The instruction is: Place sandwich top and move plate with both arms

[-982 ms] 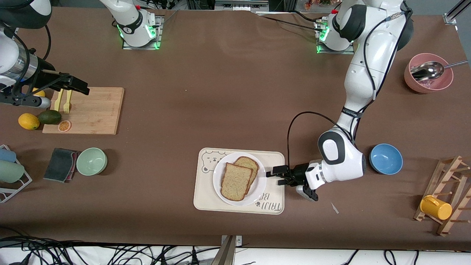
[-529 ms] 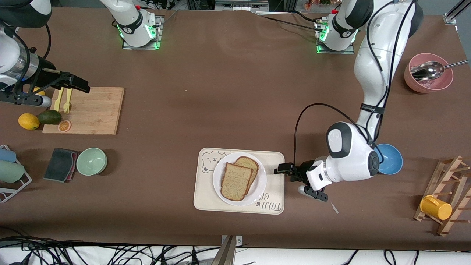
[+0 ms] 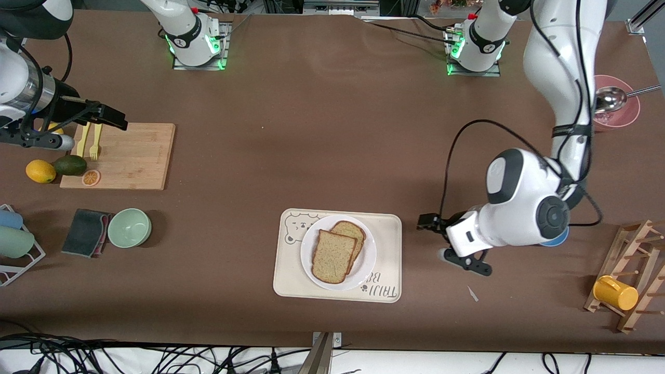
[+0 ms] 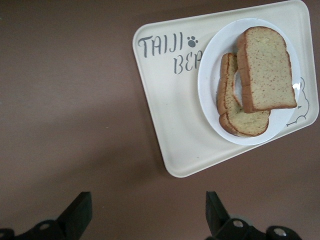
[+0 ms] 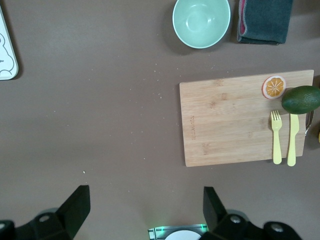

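The sandwich top (image 3: pixel 333 256), a speckled tan slice with a brown crust, lies on a second slice (image 3: pixel 355 230) on the white plate (image 3: pixel 366 267). The plate sits on a cream tray (image 3: pixel 387 231). In the left wrist view the top slice (image 4: pixel 266 67) lies askew over the lower slice (image 4: pixel 245 122) on the plate (image 4: pixel 210 90). My left gripper (image 3: pixel 428 223) is open and empty over bare table beside the tray, toward the left arm's end; it also shows in the left wrist view (image 4: pixel 147 205). My right gripper (image 3: pixel 117 120) is open and empty over the corner of a cutting board, and shows in the right wrist view (image 5: pixel 145 200).
A wooden cutting board (image 3: pixel 130 156) holds a yellow fork and knife and an orange slice; an avocado (image 3: pixel 70 165) and lemon (image 3: pixel 40 171) lie beside it. A green bowl (image 3: pixel 129 227), dark cloth (image 3: pixel 85 232), pink bowl with ladle (image 3: pixel 618 111) and wooden rack with yellow cup (image 3: pixel 615 292) stand around.
My left gripper has drawn back from the plate's rim toward the left arm's end of the table, and the arm has lifted. The bread and plate stayed put. The right arm barely moved.
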Controlling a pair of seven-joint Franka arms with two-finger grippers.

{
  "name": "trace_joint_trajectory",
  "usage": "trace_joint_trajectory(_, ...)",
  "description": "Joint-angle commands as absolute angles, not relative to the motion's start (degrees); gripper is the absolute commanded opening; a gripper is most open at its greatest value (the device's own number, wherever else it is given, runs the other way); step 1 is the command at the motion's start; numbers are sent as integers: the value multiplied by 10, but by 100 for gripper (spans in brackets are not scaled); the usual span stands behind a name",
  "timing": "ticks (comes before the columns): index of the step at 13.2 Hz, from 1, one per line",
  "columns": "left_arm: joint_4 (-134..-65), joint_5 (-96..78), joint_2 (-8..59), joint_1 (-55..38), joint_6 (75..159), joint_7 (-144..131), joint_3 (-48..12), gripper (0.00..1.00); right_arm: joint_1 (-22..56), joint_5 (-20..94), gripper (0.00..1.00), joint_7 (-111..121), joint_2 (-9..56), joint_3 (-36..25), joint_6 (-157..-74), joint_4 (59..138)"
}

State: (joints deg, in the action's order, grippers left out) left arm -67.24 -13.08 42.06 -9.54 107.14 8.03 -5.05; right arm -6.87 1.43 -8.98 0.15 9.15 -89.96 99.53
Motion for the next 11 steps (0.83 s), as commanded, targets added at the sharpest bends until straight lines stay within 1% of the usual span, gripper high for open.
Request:
trace_joint_trajectory(1, -697, -64, 355, -90, 1015, 44, -45, 100, -75, 18, 100, -83, -9, 108, -889, 994)
trace_joint_trajectory(4, -697, 1, 302, -87, 938, 38, -43, 100, -76, 19, 100, -83, -9, 108, -890, 994)
trace_joint_trajectory(8, -699, 10, 244, -61, 855, 40, -43, 100, -75, 18, 100, -83, -30, 108, -894, 992)
trace_joint_trajectory(9, -717, 10, 224, -58, 854, 39, -43, 100, -76, 17, 100, -83, -34, 107, -894, 992)
trace_joint_trajectory(11, -780, 2, 172, -48, 861, 40, -43, 100, -76, 15, 100, -84, -44, 108, -894, 991)
